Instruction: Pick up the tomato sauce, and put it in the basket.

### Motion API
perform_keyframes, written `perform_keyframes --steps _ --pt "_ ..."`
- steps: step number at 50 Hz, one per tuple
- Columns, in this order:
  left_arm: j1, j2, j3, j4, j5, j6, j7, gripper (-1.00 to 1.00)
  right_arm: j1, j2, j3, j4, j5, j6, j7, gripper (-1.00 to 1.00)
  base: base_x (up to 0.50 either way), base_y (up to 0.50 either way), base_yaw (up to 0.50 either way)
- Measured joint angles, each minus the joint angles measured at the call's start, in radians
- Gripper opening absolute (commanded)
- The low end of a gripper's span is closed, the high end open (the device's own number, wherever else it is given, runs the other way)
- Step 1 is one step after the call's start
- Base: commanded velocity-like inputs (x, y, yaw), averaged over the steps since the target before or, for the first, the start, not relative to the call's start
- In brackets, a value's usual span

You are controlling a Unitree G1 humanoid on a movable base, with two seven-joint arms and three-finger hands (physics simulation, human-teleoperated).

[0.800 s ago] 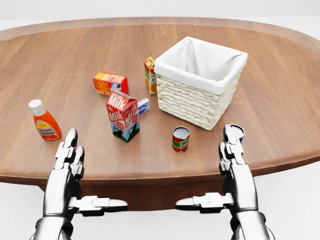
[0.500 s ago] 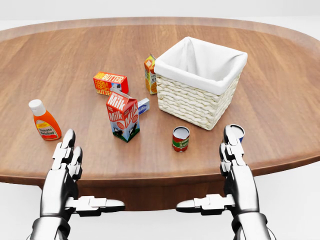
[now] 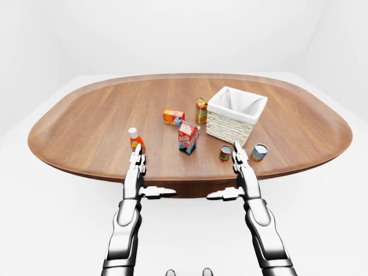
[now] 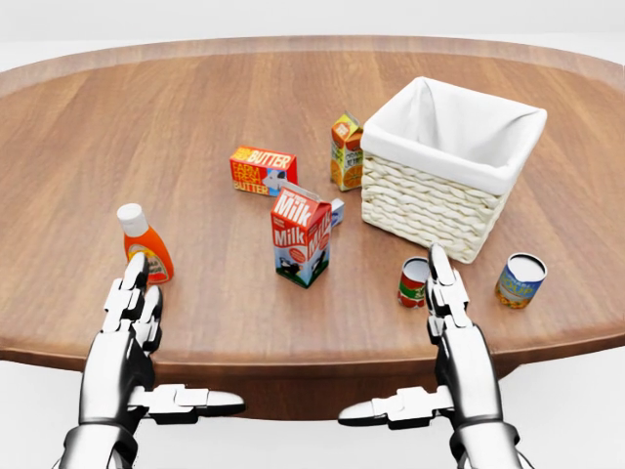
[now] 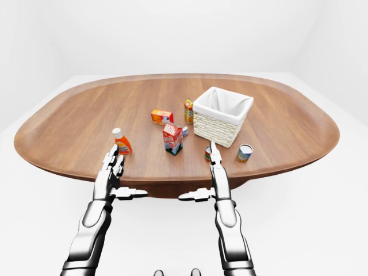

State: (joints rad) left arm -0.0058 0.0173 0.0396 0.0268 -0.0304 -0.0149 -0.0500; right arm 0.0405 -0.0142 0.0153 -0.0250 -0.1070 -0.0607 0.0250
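The room was bare white all round, pale floor and walls, and the big oval wooden table (image 3: 86, 126) filled the middle of the left-eye view, its grain running across and its rim a darker band along the bottom edge. Far left in the head view stood the ketchup, upright, white cap on an orange bottle, near the table's lower edge. Right below it hovered the left hand (image 4: 127, 332), fingers straight and spread, thumb stuck out sideways, its fingertips (image 4: 135, 266) overlapping the bottle's base in the view; contact could not be told. Moving right: a butter box (image 4: 263, 169) lying flat toward the upper middle, then a milk carton (image 4: 301, 235) standing at centre, a small orange juice carton (image 4: 345, 151) just beside the basket (image 4: 430, 210). That basket, woven and white-lined, sat at upper right. Below it was a red-labelled can (image 4: 413, 283), partly behind the right hand (image 4: 454, 342), whose fingers were also extended and apart. Furthest right, another can (image 4: 520, 279) with a blue and yellow label.
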Motion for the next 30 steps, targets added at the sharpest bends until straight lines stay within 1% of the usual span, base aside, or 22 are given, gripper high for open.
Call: perform_keyframes --steps 2,3,4,5,11,14,17,21,30 --pt "0.000 0.001 0.000 0.002 0.000 -0.003 -0.001 1.00 0.002 0.001 0.001 -0.004 -0.001 -0.001 0.002 1.00 0.00 0.50 0.00" --pt "0.000 0.001 0.000 0.003 0.001 -0.003 -0.001 1.00 0.003 0.002 0.002 -0.005 -0.002 -0.002 0.003 1.00 0.00 0.00 0.00" --pt "0.001 0.016 0.002 0.002 0.001 -0.003 -0.001 1.00 0.004 0.017 0.004 -0.006 0.000 -0.002 0.005 1.00 0.00 0.00 0.00" --pt "0.001 0.017 0.003 0.002 0.001 -0.003 -0.001 1.00 0.004 0.018 0.004 -0.007 0.002 -0.002 0.007 1.00 0.00 0.00 0.00" --pt "0.003 0.010 0.001 -0.001 0.002 -0.003 -0.002 1.00 0.007 0.014 0.003 -0.013 0.013 -0.001 0.013 1.00 0.00 0.00 0.00" --pt "0.003 0.008 0.000 -0.001 0.002 -0.003 -0.003 1.00 0.008 0.012 0.002 -0.020 0.021 0.007 0.017 1.00 0.00 0.00 0.00" --pt "0.016 0.007 0.000 0.000 0.003 -0.004 -0.004 1.00 0.019 0.012 0.001 -0.027 0.031 0.017 0.022 1.00 0.50 -0.10 0.00" --pt "0.012 0.006 0.000 0.001 0.003 -0.005 -0.005 1.00 0.020 0.011 0.001 -0.042 0.044 0.028 0.030 1.00 0.50 -0.10 0.00" --pt "0.010 0.004 -0.001 -0.004 0.003 -0.004 -0.006 1.00 0.024 0.010 0.002 -0.066 0.059 0.036 0.035 1.00 0.50 -0.10 0.00"
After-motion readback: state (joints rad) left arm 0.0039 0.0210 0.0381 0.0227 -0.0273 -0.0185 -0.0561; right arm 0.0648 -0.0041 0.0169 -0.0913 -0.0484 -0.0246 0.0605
